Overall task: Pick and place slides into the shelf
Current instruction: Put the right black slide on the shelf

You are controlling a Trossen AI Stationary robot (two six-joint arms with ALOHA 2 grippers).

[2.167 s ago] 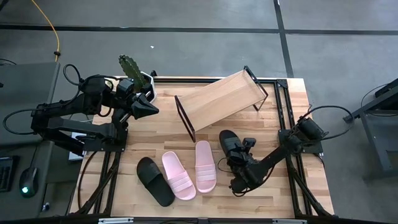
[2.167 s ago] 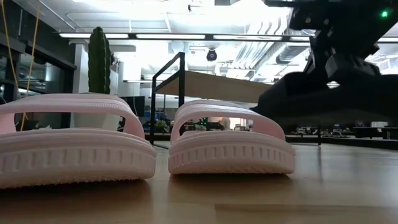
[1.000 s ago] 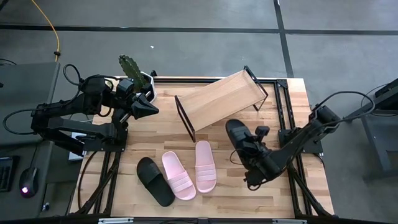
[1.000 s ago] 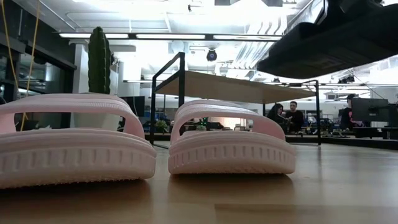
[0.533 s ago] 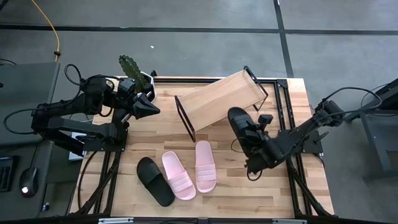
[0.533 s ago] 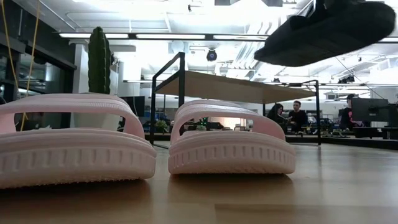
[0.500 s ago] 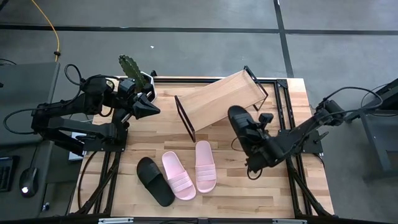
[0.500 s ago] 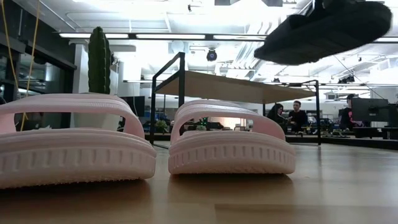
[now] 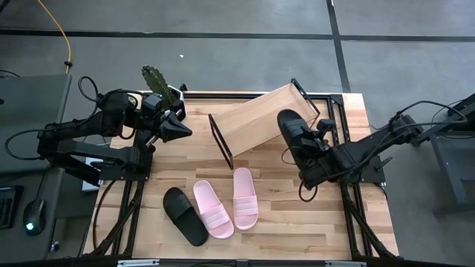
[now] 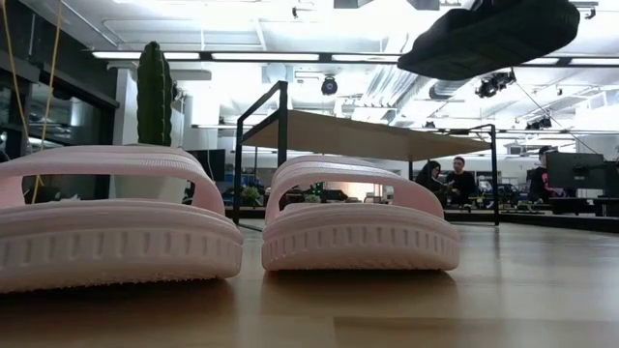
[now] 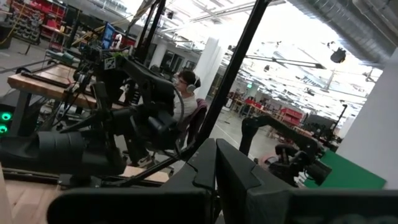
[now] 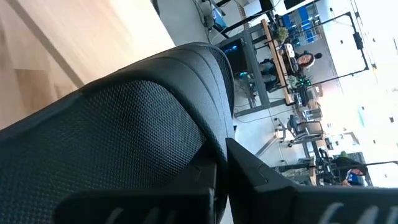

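Note:
My right gripper is shut on a black slide, which hangs in the air by the shelf's near right end; the low view shows its sole high up. The shelf, a light wooden plank with black end frames, lies askew at the far middle of the table. Two pink slides and a second black slide rest sole-down near the front edge. My left gripper is shut on nothing and hovers at the far left. My right gripper pinches the black slide between its two fingers at an edge of its dark textured body, seen in the right wrist view. Whether that edge is strap or sole rim I cannot tell. The slide is lifted clear of the table, its sole slightly tilted.
A potted cactus stands at the far left corner next to my left gripper. Bare tabletop lies to the right of the slides. People sit at desks in the room beyond the table.
My right gripper has risen and gone toward the table's far edge, up to the shelf's right end, staying shut. The black slide has gone with it, higher above the table and turned a little.

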